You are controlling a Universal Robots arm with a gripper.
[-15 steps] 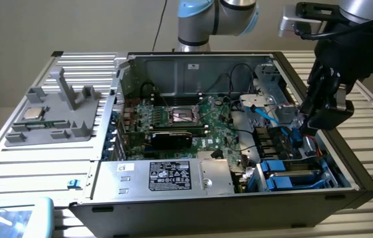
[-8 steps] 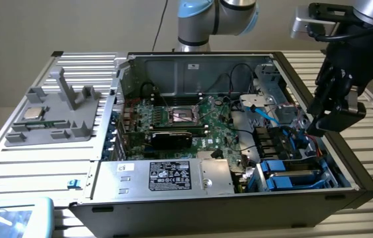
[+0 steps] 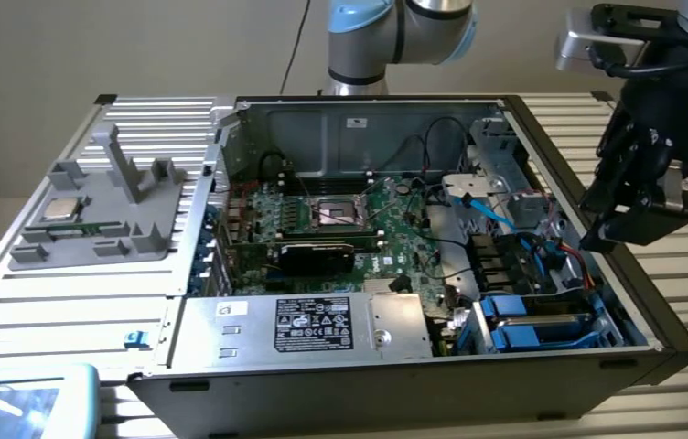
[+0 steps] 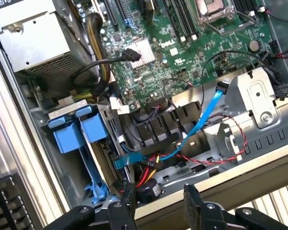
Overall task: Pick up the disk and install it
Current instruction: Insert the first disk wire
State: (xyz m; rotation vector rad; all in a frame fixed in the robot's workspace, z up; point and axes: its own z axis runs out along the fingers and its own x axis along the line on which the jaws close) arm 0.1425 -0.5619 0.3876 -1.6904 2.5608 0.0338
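Slatted table (image 3: 51, 311), case (image 3: 381, 393), disk (image 3: 537, 329) inside

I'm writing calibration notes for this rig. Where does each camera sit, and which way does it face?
Exterior view: off the arm, raised in front of the open black metal computer case, looking down into it; the grey-and-blue robot arm and the black pincer show.
Wrist view: on the wrist, looking down into the case past the open pincer.
Shared: the green motherboard and the pincer.
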